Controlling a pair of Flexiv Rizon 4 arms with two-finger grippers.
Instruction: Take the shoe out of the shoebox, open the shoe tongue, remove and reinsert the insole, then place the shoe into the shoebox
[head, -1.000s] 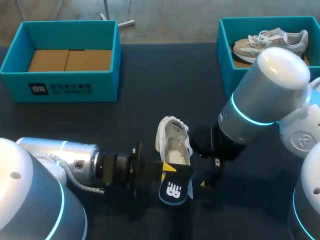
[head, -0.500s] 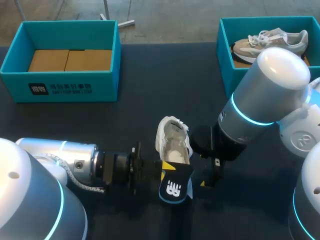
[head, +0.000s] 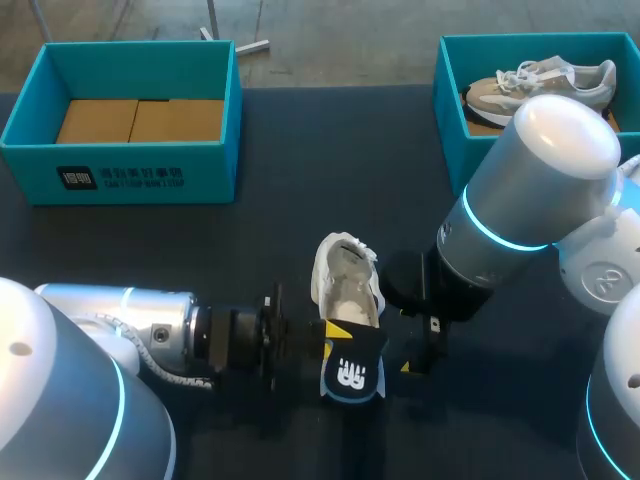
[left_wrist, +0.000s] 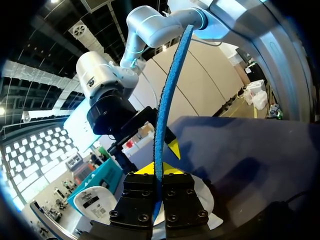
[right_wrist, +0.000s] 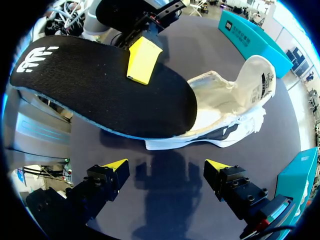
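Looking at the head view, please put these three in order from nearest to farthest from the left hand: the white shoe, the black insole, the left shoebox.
1. black insole: gripped in the left hand itself, near the table's front edge.
2. white shoe: just beyond the hand, mid-table.
3. left shoebox: far back, at the left corner.

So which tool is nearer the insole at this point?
Left. The left tool is shut on the insole, pinching it between both fingers; the right tool is open, with the insole ahead of it, untouched.
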